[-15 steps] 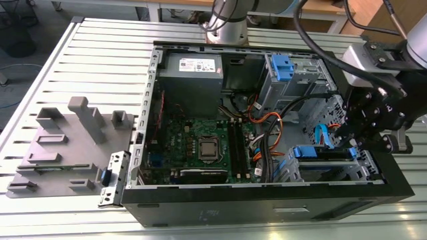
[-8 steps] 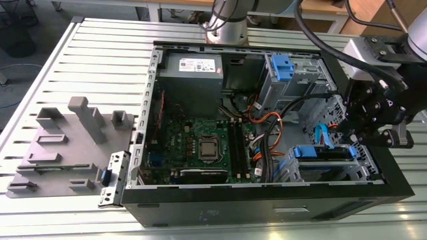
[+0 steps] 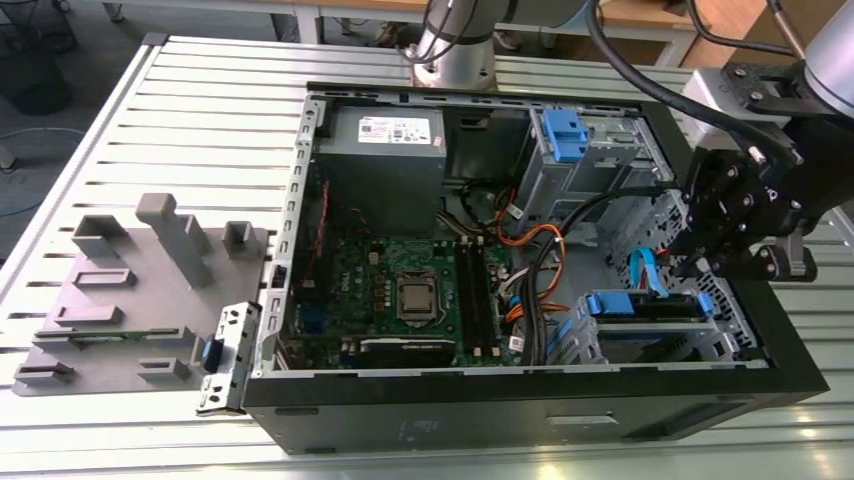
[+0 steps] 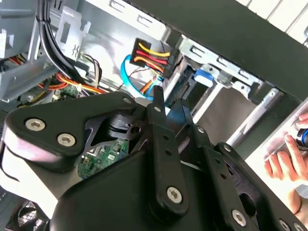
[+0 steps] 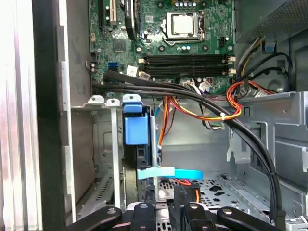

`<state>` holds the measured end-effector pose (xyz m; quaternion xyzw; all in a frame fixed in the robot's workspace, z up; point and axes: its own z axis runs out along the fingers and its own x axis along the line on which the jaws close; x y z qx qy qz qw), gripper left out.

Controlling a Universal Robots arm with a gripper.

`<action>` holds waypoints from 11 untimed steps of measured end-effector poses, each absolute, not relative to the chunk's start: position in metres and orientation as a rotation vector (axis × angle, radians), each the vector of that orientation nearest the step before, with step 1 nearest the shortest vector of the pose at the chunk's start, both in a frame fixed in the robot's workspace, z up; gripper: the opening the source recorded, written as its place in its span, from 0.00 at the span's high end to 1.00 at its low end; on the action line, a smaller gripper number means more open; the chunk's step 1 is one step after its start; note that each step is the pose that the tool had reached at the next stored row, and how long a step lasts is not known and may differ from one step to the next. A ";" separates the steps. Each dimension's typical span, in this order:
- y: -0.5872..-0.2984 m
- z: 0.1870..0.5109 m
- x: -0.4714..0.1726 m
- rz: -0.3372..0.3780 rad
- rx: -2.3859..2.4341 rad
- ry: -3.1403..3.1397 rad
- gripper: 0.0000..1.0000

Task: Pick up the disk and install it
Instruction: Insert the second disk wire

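My gripper (image 3: pixel 703 262) hangs inside the computer case (image 3: pixel 534 405), near the disk (image 3: pixel 645 304), which sits in its drive bay (image 3: pixel 627 345) with little beyond its blue bracket showing. My grip is partly open.

**Much Concealed Within the Case**

At the exterior view's lower right, little of the disk (image 3: pixel 649 305) is exposed beyond its blue bracket. Its metal body and label are concealed by the drive bay (image 3: pixel 674 345). In the first wrist view the disk (image 5: pixel 134 131) is seen edge-on (blue plastic alone can be made out). The gripper (image 5: pixel 168 208) is cropped there by the picture's edge. In the second wrist view a hand (image 4: pixel 284 161) is cut off at the edge, and the blurred object beside it cannot be identified.
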<state>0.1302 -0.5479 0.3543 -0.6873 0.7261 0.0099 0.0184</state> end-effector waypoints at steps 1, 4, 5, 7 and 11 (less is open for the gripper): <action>-0.546 0.354 0.131 0.031 -2.134 2.255 0.71; -0.540 0.353 0.134 0.031 -2.134 2.255 0.71; -0.540 0.353 0.135 0.031 -2.134 2.255 0.71; -0.540 0.353 0.138 0.033 -2.135 2.256 0.71; -0.540 0.352 0.144 0.037 -2.137 2.258 0.71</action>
